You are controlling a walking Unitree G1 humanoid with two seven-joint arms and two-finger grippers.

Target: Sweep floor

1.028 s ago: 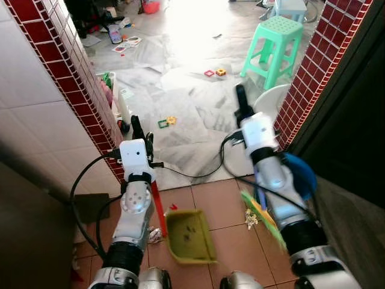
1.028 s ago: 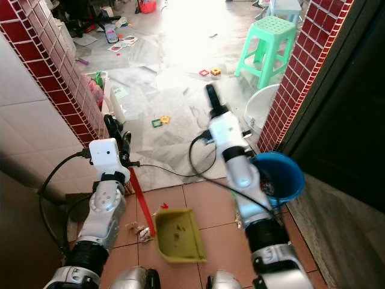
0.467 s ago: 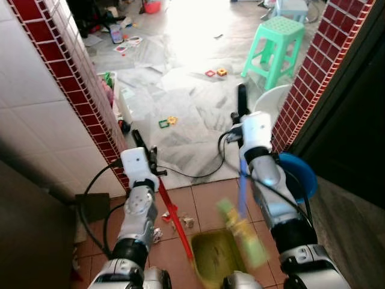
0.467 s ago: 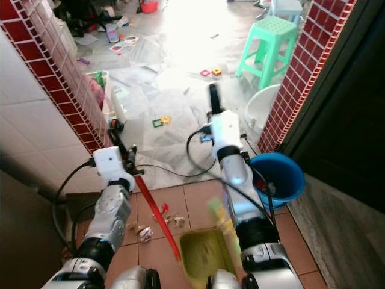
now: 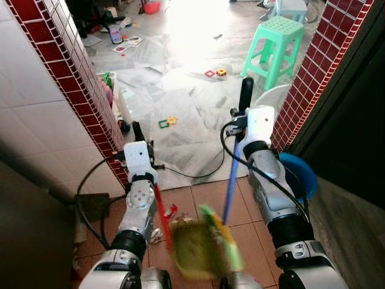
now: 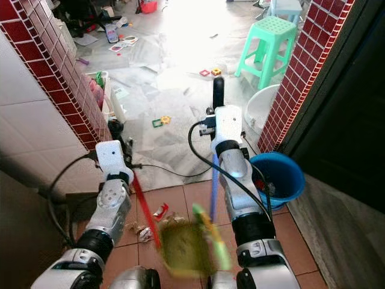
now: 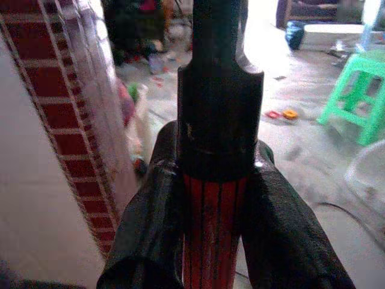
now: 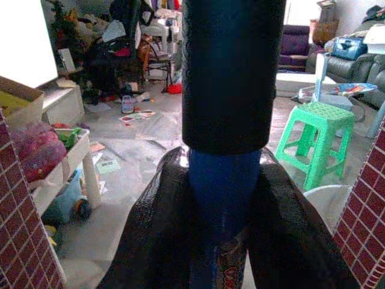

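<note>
Strong daylight from the far room blows out the floor [image 5: 192, 24], while the dustpan [image 5: 195, 250] smears with motion blur.

A green plastic stool [image 5: 275, 40] stands far right on the pale floor covering [image 5: 180, 90]. Nearer, at the right, a blue bucket [image 6: 281, 174] sits on the terracotta tiles just beside a red-tiled wall edge [image 5: 313, 72], with a white tub [image 5: 269, 99] beyond it. Small coloured toy frames [image 5: 166, 122] lie mid-floor, and more [image 5: 215, 73] farther off near the stool. On the left, a red-and-white tiled wall [image 5: 66, 84] runs away, with cluttered items [image 5: 114, 96] at its foot.
</note>
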